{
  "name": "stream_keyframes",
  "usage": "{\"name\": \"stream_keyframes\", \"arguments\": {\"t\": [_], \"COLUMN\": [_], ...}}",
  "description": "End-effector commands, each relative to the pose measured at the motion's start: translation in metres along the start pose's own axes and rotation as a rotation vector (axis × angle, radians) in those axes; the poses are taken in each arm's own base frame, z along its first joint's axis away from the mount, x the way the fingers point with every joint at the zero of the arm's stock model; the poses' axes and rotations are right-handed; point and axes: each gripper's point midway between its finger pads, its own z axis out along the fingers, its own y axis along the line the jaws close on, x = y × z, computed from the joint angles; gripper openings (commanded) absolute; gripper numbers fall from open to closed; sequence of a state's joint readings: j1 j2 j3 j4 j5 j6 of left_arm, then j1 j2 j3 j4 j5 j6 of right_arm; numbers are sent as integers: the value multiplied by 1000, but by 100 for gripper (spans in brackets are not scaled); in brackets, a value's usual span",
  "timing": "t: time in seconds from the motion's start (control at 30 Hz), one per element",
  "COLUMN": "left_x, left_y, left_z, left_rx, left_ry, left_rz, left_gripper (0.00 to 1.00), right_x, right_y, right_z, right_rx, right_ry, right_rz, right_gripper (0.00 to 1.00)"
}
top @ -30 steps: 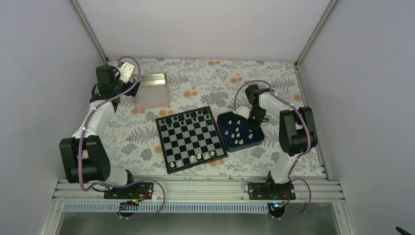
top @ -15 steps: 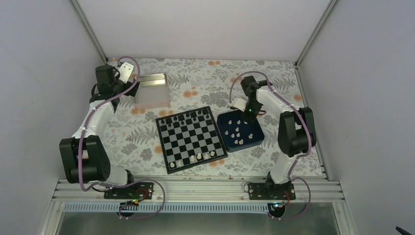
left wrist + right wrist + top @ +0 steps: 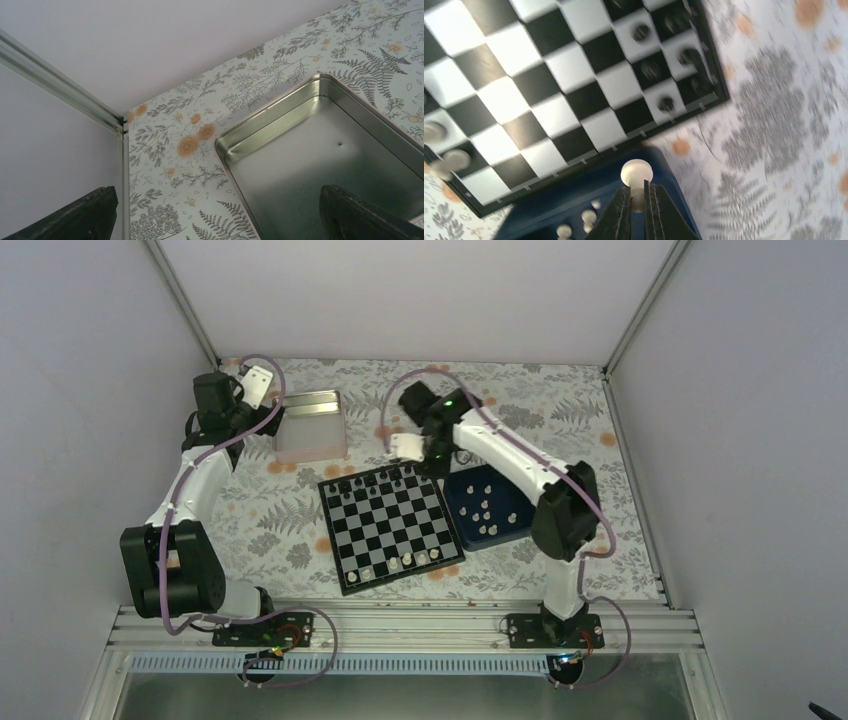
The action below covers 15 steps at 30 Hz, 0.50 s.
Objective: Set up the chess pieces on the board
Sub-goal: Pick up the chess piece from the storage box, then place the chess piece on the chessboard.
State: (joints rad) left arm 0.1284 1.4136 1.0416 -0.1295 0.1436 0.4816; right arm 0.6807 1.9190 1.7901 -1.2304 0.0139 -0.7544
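grips a pawn (image 3: 636,172) in the right gripper (image 3: 638,194) near the board's (image 3: 385,521) far edge; holds the left gripper (image 3: 215,212) open over the tin (image 3: 320,145). early yet: a few white pieces (image 3: 392,563) placed, more waiting in the tray (image 3: 524,512).

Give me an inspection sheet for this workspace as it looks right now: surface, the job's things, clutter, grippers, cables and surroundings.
Surface: floral cloth covers the table, lying flat.
Job's things: board at the centre, with a few white pieces on its near row; loose white pieces lie in the blue tray beside it.
Clutter: silver tin, nothing seen inside; black pieces on the board's far rows.
Grippers: left gripper open, above the tin's corner; right gripper shut on a white piece, near the board's far edge.
Cables: purple cables run along both arms; no snag seen.
Surroundings: plain walls; metal rail at the near edge.
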Motion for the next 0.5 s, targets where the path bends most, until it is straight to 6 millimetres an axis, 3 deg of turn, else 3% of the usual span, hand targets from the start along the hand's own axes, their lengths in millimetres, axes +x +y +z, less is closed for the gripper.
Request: {"name": "stream_keyframes", "arguments": {"t": [0.0,0.2,0.37,0.47], "left_x": [-21,-22,-23,-24], "left_y": [7,7,6,6], "left_z": [-12,-13,-14,-15], "left_rx": [-14,-11,-9,-9], "left_ry": [-62,-69,-75,-80], "left_rz": [-8,-7,-8,-7], "left_gripper": [100,100,100,100], "right_x": [-39,-93,-120,-132], "right_y": [44,108,160,177], "right_z": [9,25,39,45], "right_rx": [-50,-99,-161,-178], "right_ry": [26,9,-6,-12], "right_rz": [-158,-358,-480,-525], "right_gripper": [5,5,6,6]}}
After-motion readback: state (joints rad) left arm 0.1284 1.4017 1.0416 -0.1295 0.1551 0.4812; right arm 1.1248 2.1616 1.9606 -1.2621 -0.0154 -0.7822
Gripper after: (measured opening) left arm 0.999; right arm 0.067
